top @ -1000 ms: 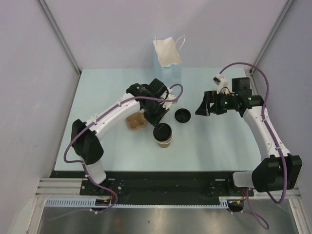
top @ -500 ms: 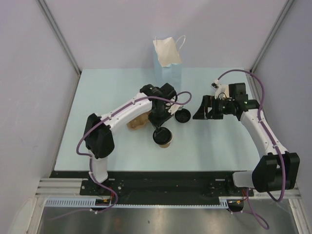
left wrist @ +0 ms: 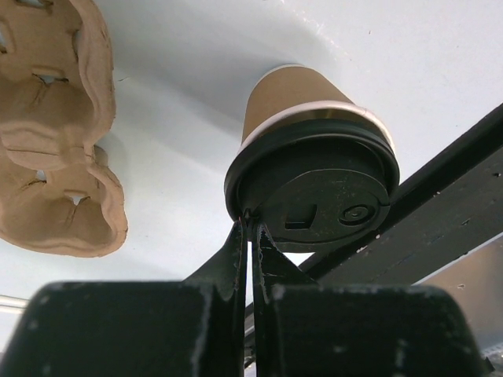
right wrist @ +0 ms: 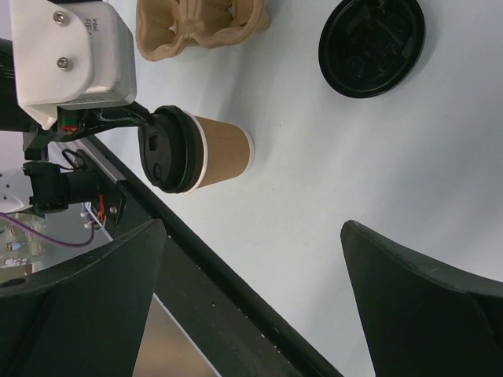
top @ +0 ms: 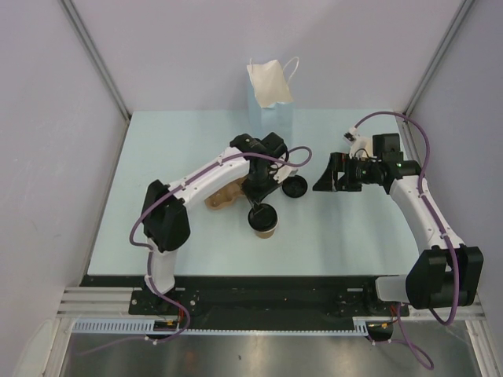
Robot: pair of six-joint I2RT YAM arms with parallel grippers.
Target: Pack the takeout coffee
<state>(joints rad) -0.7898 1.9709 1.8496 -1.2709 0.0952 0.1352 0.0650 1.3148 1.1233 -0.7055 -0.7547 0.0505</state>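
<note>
Counting one capped cup (top: 265, 222), one loose lid (top: 295, 186), one carrier (top: 222, 195).

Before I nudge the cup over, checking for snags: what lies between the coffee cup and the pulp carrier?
Nothing but bare table between the coffee cup and the pulp carrier; the left wrist view shows that stretch plainly.

Left tool (left wrist: 250, 225) now on lid (left wrist: 314, 192) rim.

Left gripper (top: 255, 204) at lidded cup (top: 264, 221)
</note>
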